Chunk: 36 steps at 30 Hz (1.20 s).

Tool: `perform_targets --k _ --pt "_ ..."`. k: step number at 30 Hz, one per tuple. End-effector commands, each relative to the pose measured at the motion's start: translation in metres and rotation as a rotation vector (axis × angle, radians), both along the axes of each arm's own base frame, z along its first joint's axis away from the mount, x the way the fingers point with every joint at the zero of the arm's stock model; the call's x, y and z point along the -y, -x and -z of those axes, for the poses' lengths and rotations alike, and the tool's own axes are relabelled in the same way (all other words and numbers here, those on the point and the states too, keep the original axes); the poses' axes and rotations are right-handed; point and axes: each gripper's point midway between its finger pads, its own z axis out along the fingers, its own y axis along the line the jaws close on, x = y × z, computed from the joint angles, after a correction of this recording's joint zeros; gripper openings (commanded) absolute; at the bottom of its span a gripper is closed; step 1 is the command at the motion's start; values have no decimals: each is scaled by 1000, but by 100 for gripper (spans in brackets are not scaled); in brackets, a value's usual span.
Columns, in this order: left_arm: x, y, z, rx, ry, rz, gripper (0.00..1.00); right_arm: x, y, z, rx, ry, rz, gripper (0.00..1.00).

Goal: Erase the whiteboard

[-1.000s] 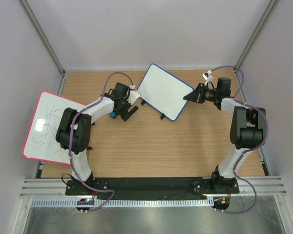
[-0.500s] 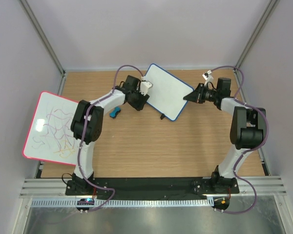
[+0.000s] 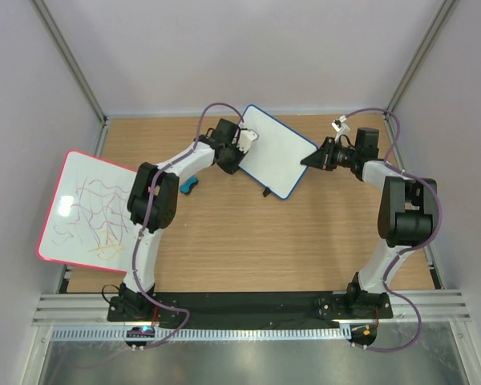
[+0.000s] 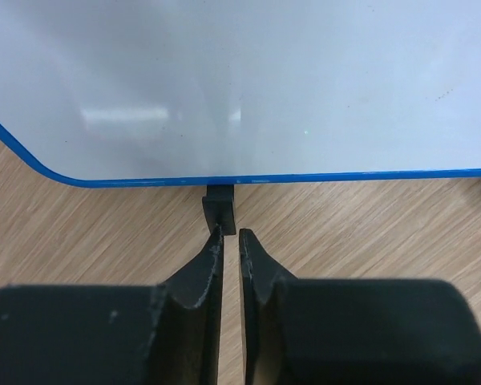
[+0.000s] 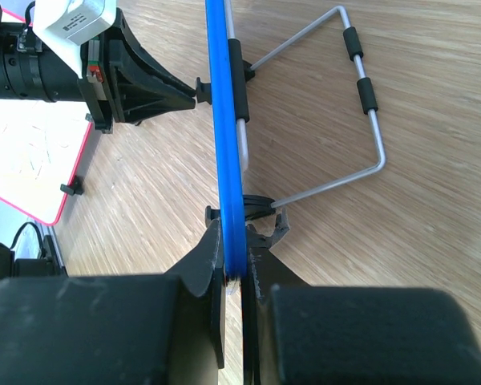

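Observation:
The whiteboard [image 3: 276, 152] with the thin blue frame stands tilted at the back of the table, its white face [image 4: 248, 80] looking clean. My right gripper [image 3: 311, 158] is shut on the right corner of its frame; in the right wrist view the blue edge [image 5: 224, 96] runs between the jaws [image 5: 242, 241]. My left gripper [image 3: 240, 154] is at the board's left edge. Its jaws [image 4: 231, 237] are shut to a hair's gap with nothing between them. The tips touch a small black foot [image 4: 219, 210] under the frame.
A small blue object [image 3: 190, 185] lies on the wood left of the whiteboard. A larger pink-framed board [image 3: 84, 208] with purple and yellow scribbles leans at the far left. The whiteboard's wire stand [image 5: 369, 104] sticks out behind it. Walls close in on three sides.
My left arm swung away from the small blue object to the whiteboard's left edge, and its jaws closed from wide open. The right arm and the whiteboard held still.

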Motion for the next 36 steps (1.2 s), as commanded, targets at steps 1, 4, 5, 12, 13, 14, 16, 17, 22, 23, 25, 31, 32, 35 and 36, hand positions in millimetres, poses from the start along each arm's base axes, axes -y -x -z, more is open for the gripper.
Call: perform_targets --k 1,4,5,12,13,14,16,17,22,23,25,31,32,35,36 --pt "15 -4 9 13 5 23 10 16 -2 21 -5 145 71 6" --pt "16 -8 6 33 -7 28 9 16 -2 20 -1 147 72 6" --pt "16 -9 5 37 -8 28 6 16 -2 20 -2 147 74 6" --pt "48 4 18 -4 29 134 0 23 4 18 -21 179 79 6" --pt "53 9 20 -18 30 149 0 26 7 20 -34 189 76 6" --pt "63 11 21 -20 38 168 0 31 7 19 -37 198 87 6" --pt "76 16 20 -27 52 198 0 37 11 23 -57 234 103 6" --pt "81 18 19 -28 57 207 0 39 15 28 -72 241 108 6" --pt "123 28 10 -6 82 275 0 64 24 43 -106 241 165 6" --pt "133 32 8 -12 102 290 0 67 31 46 -136 211 192 6" --pt "142 34 5 -24 129 282 0 68 35 42 -138 208 216 6" --pt "133 23 4 9 90 233 0 68 59 53 -227 212 265 6" --pt "129 21 2 20 77 221 1 72 60 51 -229 231 289 6" --pt "122 19 -6 46 67 207 8 74 70 52 -251 246 317 6" --pt "121 19 -9 52 66 210 11 74 72 53 -253 248 319 6"
